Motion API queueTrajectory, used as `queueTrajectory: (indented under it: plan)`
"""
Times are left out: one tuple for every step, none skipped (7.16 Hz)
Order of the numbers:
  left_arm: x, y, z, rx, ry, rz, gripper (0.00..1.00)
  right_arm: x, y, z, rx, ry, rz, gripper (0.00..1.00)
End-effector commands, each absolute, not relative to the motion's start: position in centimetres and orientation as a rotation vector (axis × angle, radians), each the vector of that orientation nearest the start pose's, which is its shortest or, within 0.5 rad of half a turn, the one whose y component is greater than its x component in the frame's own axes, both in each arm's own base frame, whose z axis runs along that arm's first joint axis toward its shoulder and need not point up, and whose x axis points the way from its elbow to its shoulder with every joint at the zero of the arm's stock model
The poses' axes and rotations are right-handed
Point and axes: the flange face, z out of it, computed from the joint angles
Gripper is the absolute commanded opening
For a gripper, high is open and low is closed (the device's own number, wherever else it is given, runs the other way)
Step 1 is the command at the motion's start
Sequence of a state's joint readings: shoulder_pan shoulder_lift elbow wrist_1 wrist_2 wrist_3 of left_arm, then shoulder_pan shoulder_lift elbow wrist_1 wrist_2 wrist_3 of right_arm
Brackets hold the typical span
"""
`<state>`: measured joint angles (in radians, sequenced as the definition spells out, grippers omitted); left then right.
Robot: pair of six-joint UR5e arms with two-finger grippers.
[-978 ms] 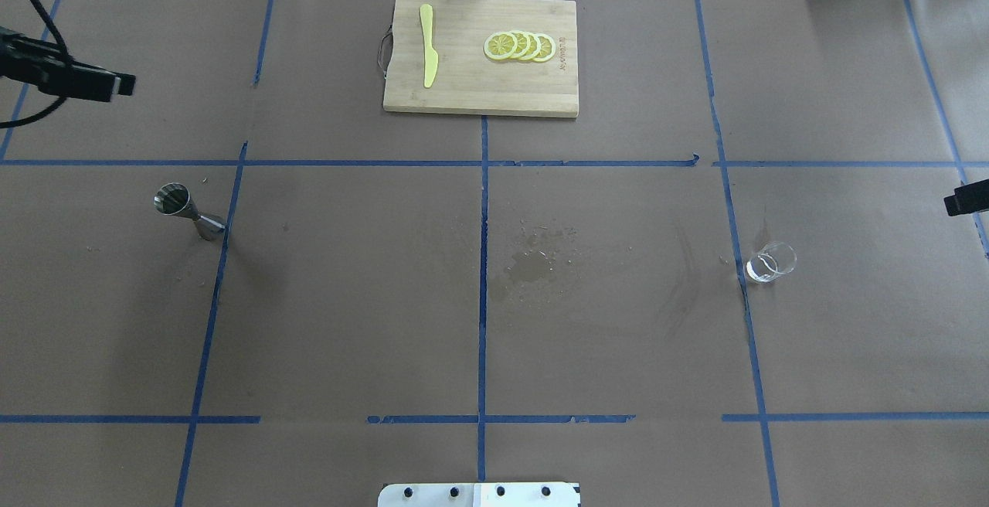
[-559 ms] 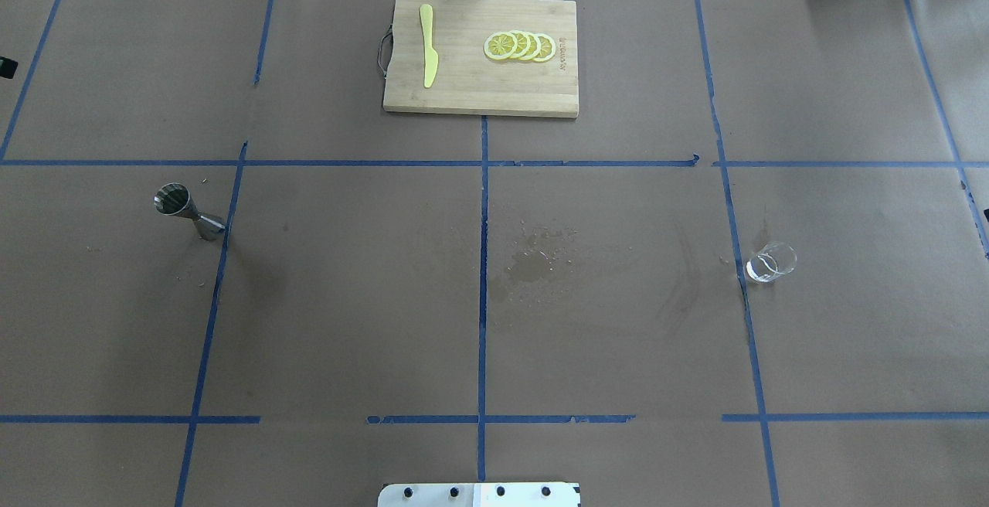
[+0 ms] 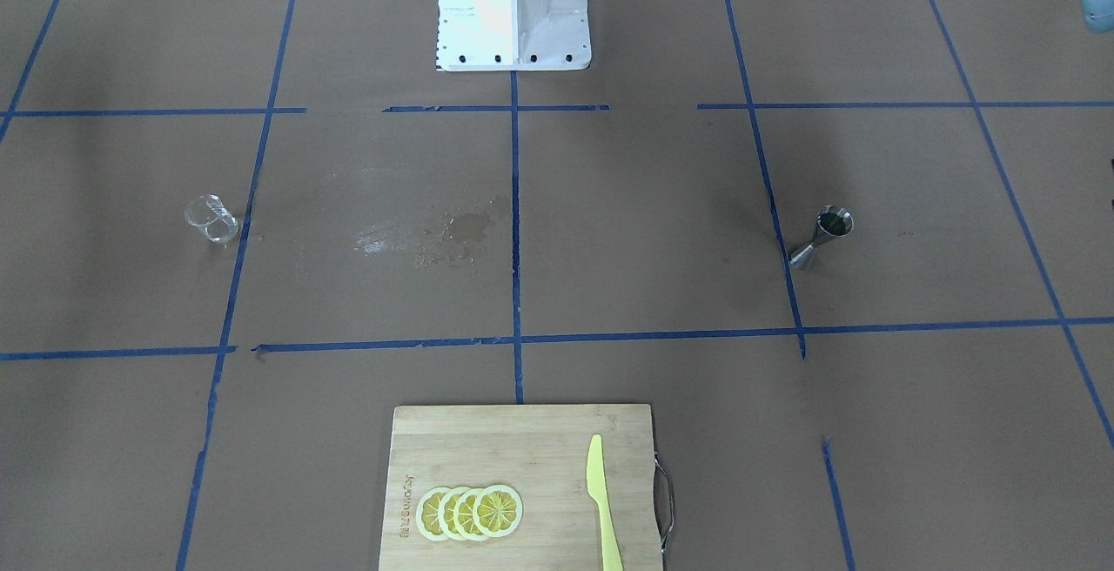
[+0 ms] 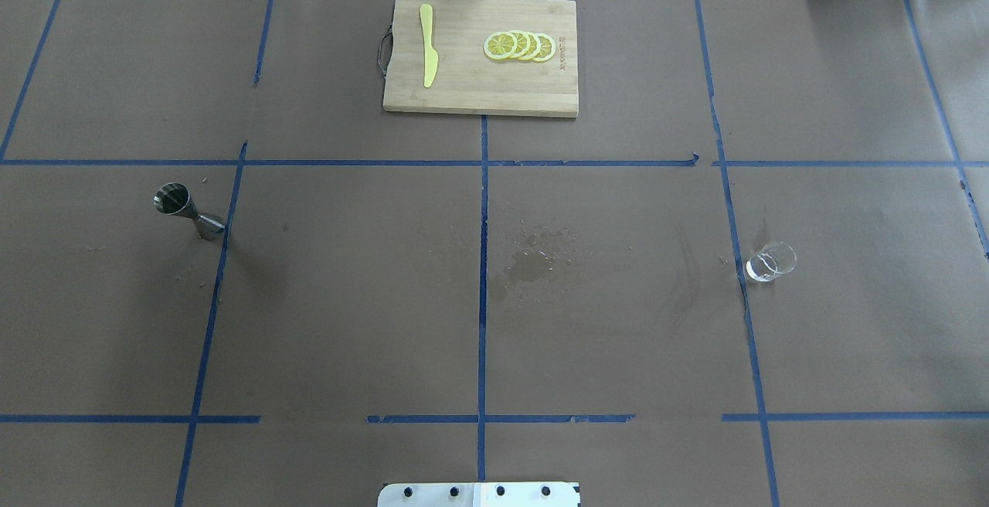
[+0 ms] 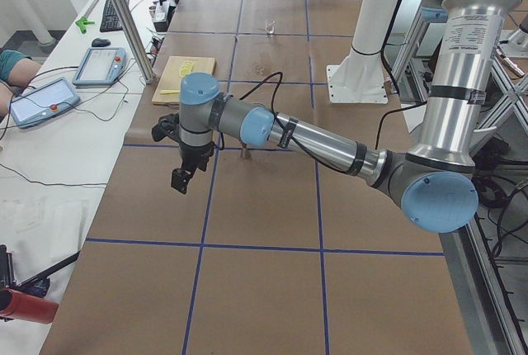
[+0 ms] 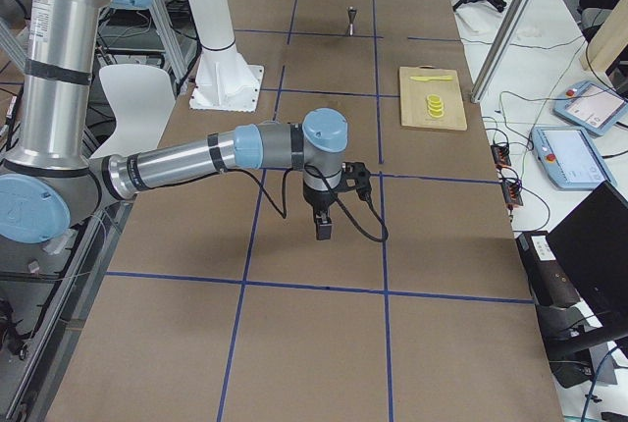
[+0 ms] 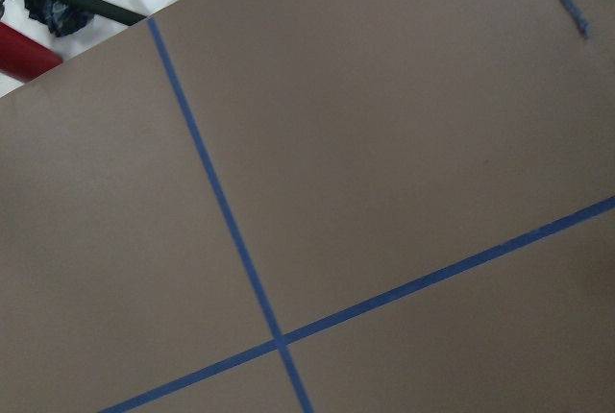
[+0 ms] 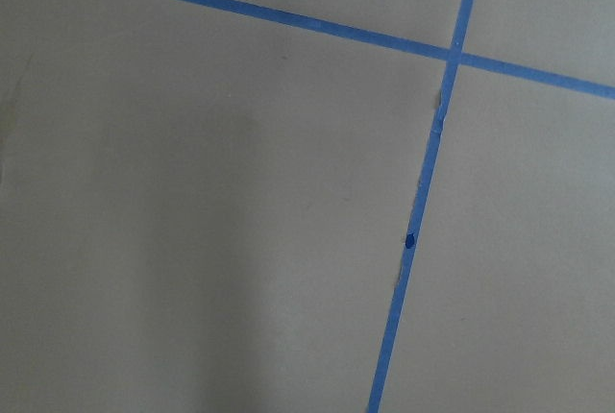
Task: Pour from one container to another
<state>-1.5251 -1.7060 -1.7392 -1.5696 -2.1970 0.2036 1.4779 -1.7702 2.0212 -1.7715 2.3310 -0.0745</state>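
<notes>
The clear glass cup (image 4: 770, 262) stands upright on the right side of the brown table, also seen as the cup (image 3: 211, 218) in the front-facing view. The steel jigger (image 4: 189, 212) stands upright on the left side, next to a blue tape line, and shows as the jigger (image 3: 822, 236) from the front. Neither gripper appears in the overhead or front-facing views. My left gripper (image 5: 180, 180) hangs over the table's left end, well away from the jigger. My right gripper (image 6: 323, 228) hangs over the right end, away from the cup. The left one is open, but I cannot tell whether the right one is open or shut.
A wooden cutting board (image 4: 463, 90) lies at the far middle with lemon slices (image 4: 519, 45) and a yellow knife (image 4: 427, 45). A wet stain (image 4: 529, 263) marks the table's centre. The robot base plate (image 4: 479, 494) sits at the near edge.
Both grippers have withdrawn out of the overhead view, the left past the left edge and the right past the right edge. The cup and the jigger have not moved.
</notes>
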Motion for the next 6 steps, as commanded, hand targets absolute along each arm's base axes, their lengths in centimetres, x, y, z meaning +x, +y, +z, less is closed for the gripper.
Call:
queueTrajectory:
  plan:
    - [-7.5, -53.4, 55.9, 0.307, 0.641, 0.365, 1.00, 4.3, -40.8, 55.7, 0.051, -0.787, -0.142, 1.00]
    - [-7.5, -52.2, 58.2, 0.265, 0.651, 0.339, 1.00, 4.5, -41.3, 56.4, 0.049, -0.755, -0.146, 1.00]
    - [-7.4, -52.3, 59.9, 0.236, 0.659, 0.326, 1.00, 4.5, -41.3, 57.8, 0.013, -0.757, -0.121, 1.00]
    - [-7.4, -52.7, 61.1, 0.227, 0.655, 0.323, 1.00, 4.6, -41.1, 59.0, -0.011, -0.761, -0.109, 1.00]
    - [-7.4, -52.6, 62.4, 0.241, 0.649, 0.330, 1.00, 4.5, -41.1, 59.6, -0.023, -0.774, -0.102, 1.00]
    - [-7.4, -52.7, 62.6, 0.269, 0.646, 0.340, 1.00, 4.4, -41.0, 60.8, -0.047, -0.792, -0.091, 1.00]
